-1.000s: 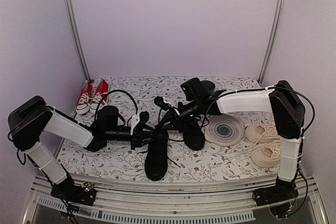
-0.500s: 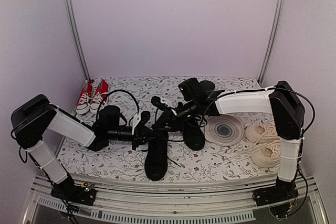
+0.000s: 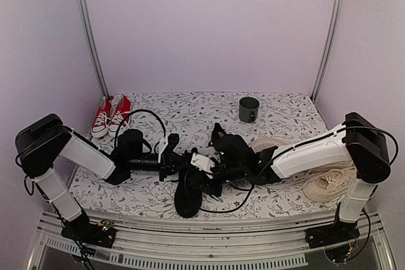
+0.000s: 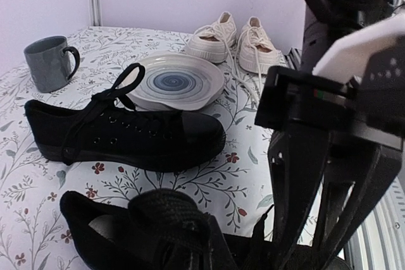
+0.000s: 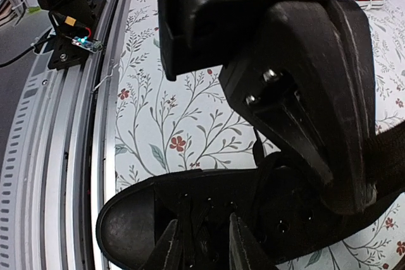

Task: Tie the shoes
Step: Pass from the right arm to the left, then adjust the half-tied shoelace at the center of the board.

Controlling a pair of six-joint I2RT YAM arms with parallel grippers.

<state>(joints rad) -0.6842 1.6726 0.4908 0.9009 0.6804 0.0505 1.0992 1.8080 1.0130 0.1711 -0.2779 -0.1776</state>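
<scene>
My right gripper (image 5: pixel 201 245) hangs low over the near black shoe (image 3: pixel 188 193), its two fingertips parted a little and straddling the lacing on the shoe's tongue; I cannot tell whether a lace is pinched between them. My left gripper (image 3: pixel 169 167) is clamped shut just beside it, at the far left of the same shoe, with black lace (image 4: pixel 166 214) bunched in front of its camera, though I cannot confirm that it holds a strand. The near shoe lies with its long axis running near to far, toe toward the near edge of the table (image 3: pixel 145 197). The second black shoe (image 4: pixel 123 134) sits beyond it, farther from me, lying with its toe toward the near edge of the table and its lace looped loose. Both grippers meet over the near shoe's eyelets, coming from opposite sides. I judge the next pull must run across the shoe, left and right, and both arms are about equally close to it.
</scene>
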